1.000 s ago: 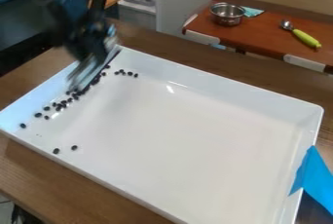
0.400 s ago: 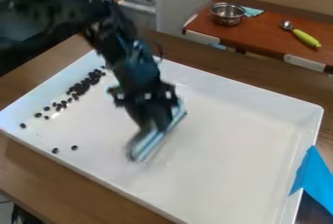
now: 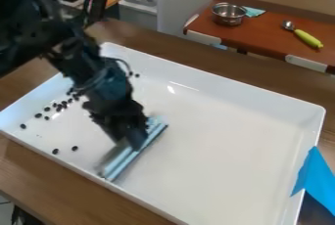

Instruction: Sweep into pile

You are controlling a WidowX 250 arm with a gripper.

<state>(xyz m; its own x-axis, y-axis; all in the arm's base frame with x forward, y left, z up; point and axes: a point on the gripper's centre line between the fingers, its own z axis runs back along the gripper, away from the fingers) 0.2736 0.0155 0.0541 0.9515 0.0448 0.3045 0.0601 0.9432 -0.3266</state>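
The dark beans (image 3: pixel 64 102) lie mostly along the left side of the white tray (image 3: pixel 229 146), in a loose band that runs towards the far left, where the arm hides part of it. One bean sits apart at the band's near end, two more lie near the tray's near left edge, and a few show beyond the arm on the far side. The gathering looks partly done: there is a rough cluster, but the strays still need to be brought in. The gripper (image 3: pixel 132 138) is closed on a pale blue sweeping tool (image 3: pixel 123 162), held slantwise low over the tray, to the right of the two near beans. A push leftward seems the likely next need, though it could scatter them. Around the tray is a brown wooden table (image 3: pixel 46 177), with blue tape (image 3: pixel 315 177) at the right edge.
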